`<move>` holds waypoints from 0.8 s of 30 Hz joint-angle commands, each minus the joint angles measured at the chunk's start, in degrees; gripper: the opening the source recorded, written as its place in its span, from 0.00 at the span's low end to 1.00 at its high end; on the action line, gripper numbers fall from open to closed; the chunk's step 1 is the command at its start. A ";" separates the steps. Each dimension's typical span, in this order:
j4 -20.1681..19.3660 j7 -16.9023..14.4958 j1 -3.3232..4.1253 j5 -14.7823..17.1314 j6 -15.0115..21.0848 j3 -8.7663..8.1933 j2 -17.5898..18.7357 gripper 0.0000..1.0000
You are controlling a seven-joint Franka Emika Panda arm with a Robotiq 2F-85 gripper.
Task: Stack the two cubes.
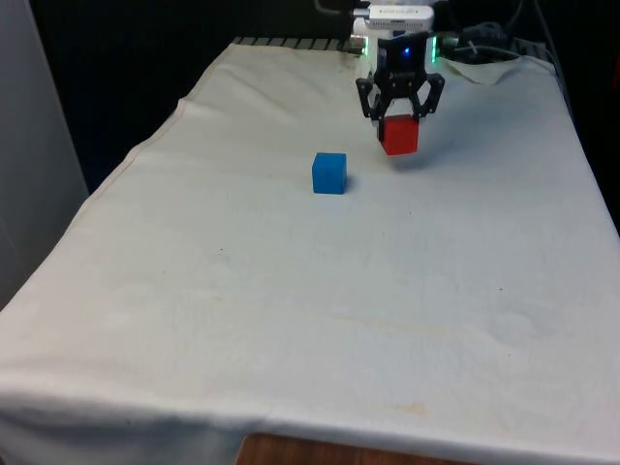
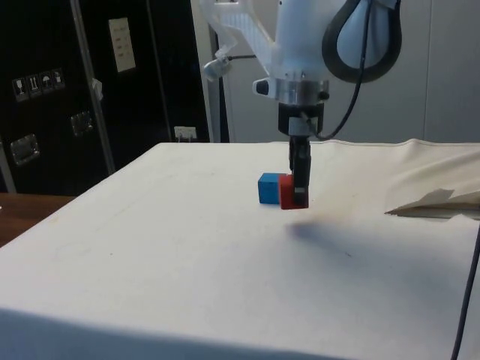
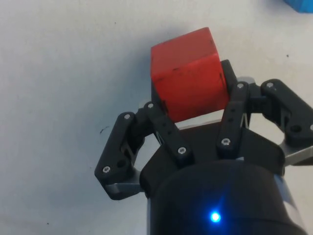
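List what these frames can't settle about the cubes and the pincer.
- Blue cube, side view: its near part is hidden behind the red cube.
- Blue cube, wrist view: cut off at the picture's edge.
- Red cube, front view: its top is covered by the pincer.
- Wrist view: the red cube's gripped faces are hidden by the fingers.

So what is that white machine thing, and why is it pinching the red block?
It is a robot arm, and the black claw at its end is called a gripper. One picture looks across the table, one looks from the side, and one comes from a small camera just above the claw. The table is covered with a white cloth. The gripper is squeezing a red cube between its two fingers and holding it a little above the cloth. A blue cube sits on the cloth nearby, on its own. The job is to stack the two cubes, and that has not happened yet.
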 commanded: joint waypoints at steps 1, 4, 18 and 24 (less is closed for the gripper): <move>-0.11 0.17 0.00 0.29 -0.69 0.00 -0.74 0.05; -0.06 0.52 0.00 0.23 -1.83 0.00 -2.06 0.05; 0.69 1.32 0.06 0.40 -7.62 -0.23 -8.42 0.05; 1.72 1.09 0.11 0.69 -9.91 -0.57 -10.08 0.05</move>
